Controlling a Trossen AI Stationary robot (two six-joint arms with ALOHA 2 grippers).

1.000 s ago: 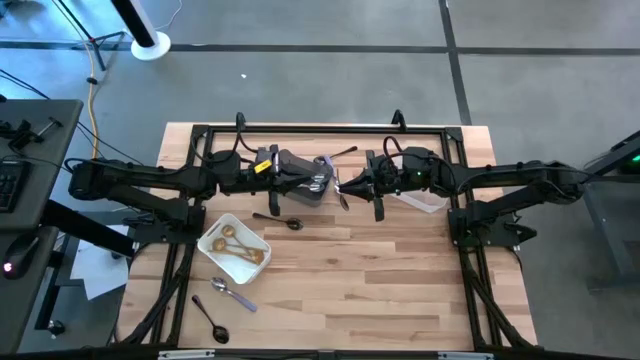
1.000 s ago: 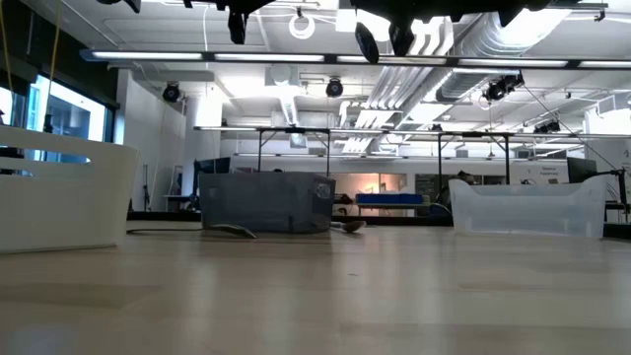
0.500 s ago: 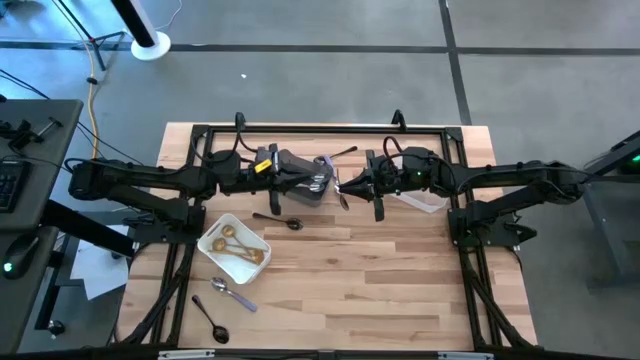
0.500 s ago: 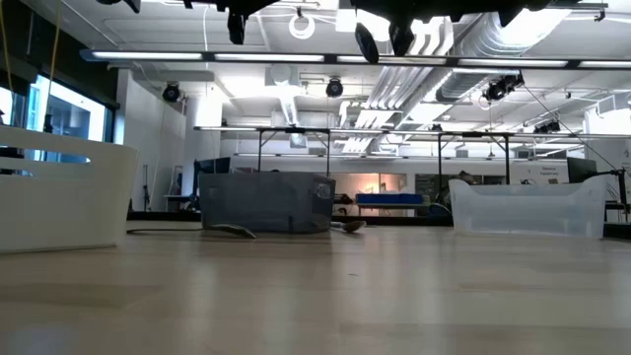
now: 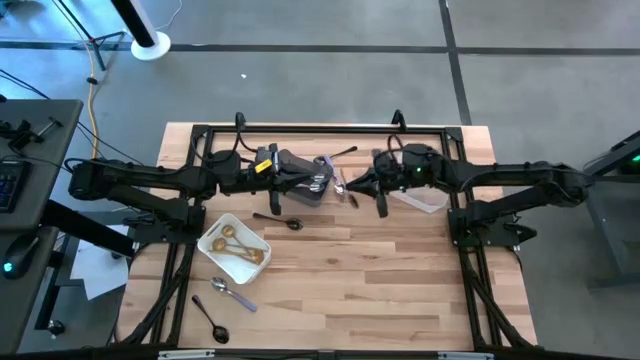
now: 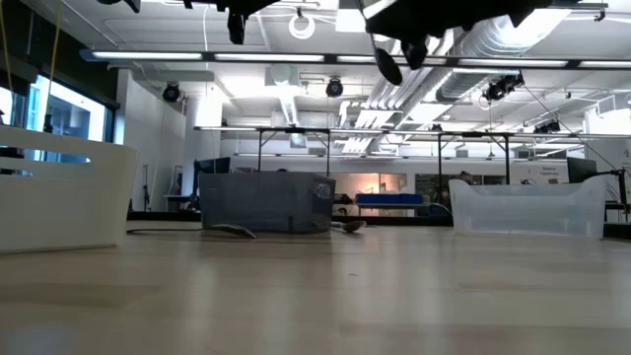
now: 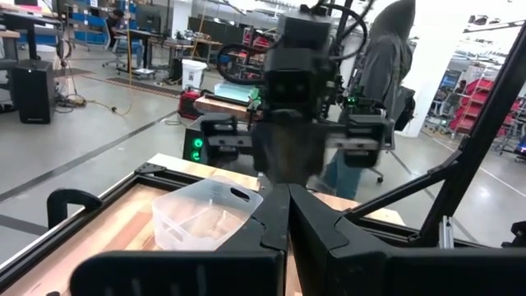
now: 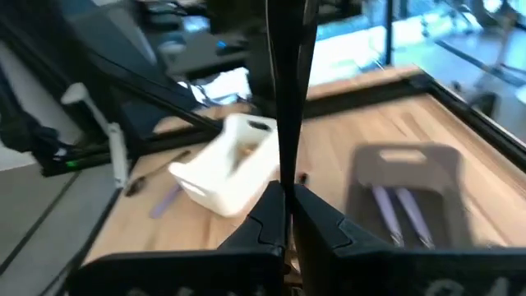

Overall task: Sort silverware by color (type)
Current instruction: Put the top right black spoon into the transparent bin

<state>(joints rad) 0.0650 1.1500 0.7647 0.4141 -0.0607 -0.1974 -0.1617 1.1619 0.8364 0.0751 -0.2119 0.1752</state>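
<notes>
high view: a wooden table (image 5: 350,280) fills the middle of the frame, with two dark arms reaching in from left and right and meeting near its upper centre. the left gripper (image 5: 325,181) hovers over one grey bin (image 5: 305,178) at upper centre, its fingers pressed together and holding nothing. the right gripper (image 5: 350,187) sits just right of that bin, fingers clamped on one slim utensil (image 5: 345,190) whose colour is hard to tell. one clear tub (image 5: 420,200) lies under the right arm. one white tray (image 5: 234,248) at lower left holds two gold spoons (image 5: 234,240). loose on the wood are one dark spoon (image 5: 280,221) just below the bin, one lilac-handled spoon (image 5: 232,292) and one black spoon (image 5: 211,320) at lower left, and one dark piece (image 5: 343,153) at the upper edge. no writing can be read.

low view: the tray wall stands at left, the grey bin in the middle, the tub at right. two spoons lie on the wood by the bin. the arms hang at the top edge.

left wrist view: closed fingers at bottom centre, the tub at lower left, the right arm facing, one person behind it.

right wrist view: fingers shut on a thin dark handle running up the centre. the white tray is at centre left; the grey bin at right holds two lilac handles (image 8: 399,210).
</notes>
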